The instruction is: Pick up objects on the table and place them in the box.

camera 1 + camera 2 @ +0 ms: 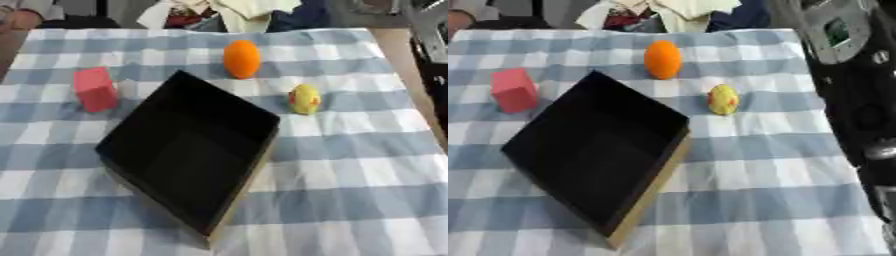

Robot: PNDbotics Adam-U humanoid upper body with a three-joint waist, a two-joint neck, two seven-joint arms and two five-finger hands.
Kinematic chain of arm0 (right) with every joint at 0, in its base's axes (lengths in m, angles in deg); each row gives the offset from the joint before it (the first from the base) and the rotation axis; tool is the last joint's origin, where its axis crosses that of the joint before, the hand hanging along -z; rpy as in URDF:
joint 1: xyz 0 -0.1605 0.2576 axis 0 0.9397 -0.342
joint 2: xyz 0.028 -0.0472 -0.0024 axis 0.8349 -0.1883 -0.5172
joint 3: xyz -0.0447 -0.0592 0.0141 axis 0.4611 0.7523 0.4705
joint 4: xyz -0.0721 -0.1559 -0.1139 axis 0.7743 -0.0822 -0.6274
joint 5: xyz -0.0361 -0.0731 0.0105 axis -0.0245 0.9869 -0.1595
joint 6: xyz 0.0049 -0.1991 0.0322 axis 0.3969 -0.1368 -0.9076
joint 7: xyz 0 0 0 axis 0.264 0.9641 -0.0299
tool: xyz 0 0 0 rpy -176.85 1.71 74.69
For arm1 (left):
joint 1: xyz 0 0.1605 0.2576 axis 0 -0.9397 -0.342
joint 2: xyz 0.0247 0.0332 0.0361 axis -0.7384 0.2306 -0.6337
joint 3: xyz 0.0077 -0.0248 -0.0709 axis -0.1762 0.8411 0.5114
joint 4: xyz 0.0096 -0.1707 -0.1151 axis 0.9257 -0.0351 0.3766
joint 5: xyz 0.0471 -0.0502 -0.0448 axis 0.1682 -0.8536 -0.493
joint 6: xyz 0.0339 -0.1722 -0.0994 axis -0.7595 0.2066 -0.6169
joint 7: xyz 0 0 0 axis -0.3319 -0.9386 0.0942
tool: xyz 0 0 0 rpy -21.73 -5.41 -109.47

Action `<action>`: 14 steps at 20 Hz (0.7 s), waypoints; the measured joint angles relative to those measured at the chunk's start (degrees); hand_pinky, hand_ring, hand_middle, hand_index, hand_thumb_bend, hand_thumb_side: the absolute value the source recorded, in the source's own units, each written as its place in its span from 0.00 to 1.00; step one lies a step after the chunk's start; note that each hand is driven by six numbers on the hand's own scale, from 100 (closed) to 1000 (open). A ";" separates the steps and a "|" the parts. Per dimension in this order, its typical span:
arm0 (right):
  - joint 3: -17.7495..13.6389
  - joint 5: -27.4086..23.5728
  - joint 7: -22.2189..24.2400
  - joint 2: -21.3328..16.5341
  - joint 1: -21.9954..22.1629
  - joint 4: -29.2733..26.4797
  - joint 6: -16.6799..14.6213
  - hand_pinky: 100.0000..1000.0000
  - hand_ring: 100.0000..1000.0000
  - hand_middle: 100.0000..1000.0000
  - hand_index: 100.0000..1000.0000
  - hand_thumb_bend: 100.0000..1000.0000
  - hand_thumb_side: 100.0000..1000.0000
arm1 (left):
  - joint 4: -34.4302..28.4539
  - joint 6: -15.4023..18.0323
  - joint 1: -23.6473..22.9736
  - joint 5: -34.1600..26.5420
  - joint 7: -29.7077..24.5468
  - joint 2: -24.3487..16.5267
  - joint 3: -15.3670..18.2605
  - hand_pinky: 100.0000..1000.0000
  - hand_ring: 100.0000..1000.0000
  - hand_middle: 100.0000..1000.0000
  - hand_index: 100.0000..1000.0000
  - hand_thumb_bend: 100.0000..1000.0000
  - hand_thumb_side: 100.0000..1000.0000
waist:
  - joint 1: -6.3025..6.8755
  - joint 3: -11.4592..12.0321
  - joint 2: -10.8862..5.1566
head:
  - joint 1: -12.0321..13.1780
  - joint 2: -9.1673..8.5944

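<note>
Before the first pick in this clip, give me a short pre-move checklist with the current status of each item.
1. Black box open, inside looks bare: ok.
2. Orange object on the checked cloth, apart from the box: ok.
3. Yellow object free on the box's right: ok.
4. Red block free on the box's left: ok.
5. Hands in position: cannot tell; only a dark arm shows at the right edge of the right eye view.
</note>
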 measured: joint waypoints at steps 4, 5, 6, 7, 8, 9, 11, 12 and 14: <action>0.16 3.92 2.08 1.08 -2.31 5.66 -4.15 0.93 0.96 0.91 0.95 0.37 1.00 | 0.00 0.01 -0.42 0.23 0.05 -0.01 0.00 0.49 0.69 0.62 0.82 0.09 0.88 | 0.18 0.03 -0.09 | -0.17 0.01; 0.16 4.83 2.46 1.34 -2.72 6.81 -4.98 0.93 0.96 0.91 0.95 0.37 1.00 | 0.00 0.01 -0.49 0.35 0.10 -0.01 0.00 0.49 0.69 0.62 0.82 0.09 0.88 | 0.18 0.05 -0.10 | -0.19 0.01; 0.15 5.61 2.82 1.60 -3.11 7.89 -5.76 0.93 0.96 0.91 0.95 0.38 1.00 | 0.00 0.00 -0.54 0.45 0.17 -0.02 0.01 0.49 0.69 0.62 0.82 0.09 0.88 | 0.18 0.05 -0.10 | -0.20 0.01; 0.13 6.38 3.11 1.80 -3.45 8.87 -6.43 0.93 0.96 0.92 0.96 0.38 1.00 | 0.00 -0.01 -0.60 0.55 0.21 -0.02 0.01 0.49 0.69 0.62 0.82 0.09 0.88 | 0.18 0.05 -0.11 | -0.22 0.01; 0.11 7.21 3.33 1.96 -3.78 9.78 -7.04 0.93 0.96 0.92 0.96 0.39 1.00 | 0.00 -0.01 -0.70 0.61 0.25 -0.03 0.01 0.49 0.69 0.62 0.82 0.09 0.88 | 0.17 0.05 -0.11 | -0.22 0.01; 0.10 7.95 3.50 2.14 -4.04 10.59 -7.61 0.93 0.96 0.92 0.96 0.39 0.99 | 0.00 -0.01 -0.84 0.64 0.29 -0.06 0.02 0.49 0.69 0.62 0.82 0.09 0.88 | 0.17 0.05 -0.11 | -0.22 0.01; 0.04 9.31 3.70 2.19 -4.33 11.92 -8.68 0.93 0.97 0.92 0.96 0.40 0.96 | 0.00 -0.01 -1.02 0.82 0.43 -0.35 0.03 0.49 0.69 0.62 0.82 0.09 0.88 | 0.16 0.05 -0.11 | -0.22 0.01; -0.07 9.92 3.74 2.19 -4.37 12.42 -9.16 0.93 0.97 0.93 0.96 0.41 0.96 | 0.00 -0.02 -1.08 0.94 0.49 -0.49 0.04 0.49 0.69 0.62 0.82 0.09 0.88 | 0.16 0.05 -0.11 | -0.21 0.01; -0.27 11.16 3.94 2.18 -4.38 13.25 -10.15 0.93 0.97 0.93 0.96 0.42 0.94 | 0.00 -0.11 -1.35 1.11 0.64 -0.50 0.06 0.49 0.69 0.62 0.82 0.09 0.88 | 0.16 0.05 -0.12 | -0.16 0.01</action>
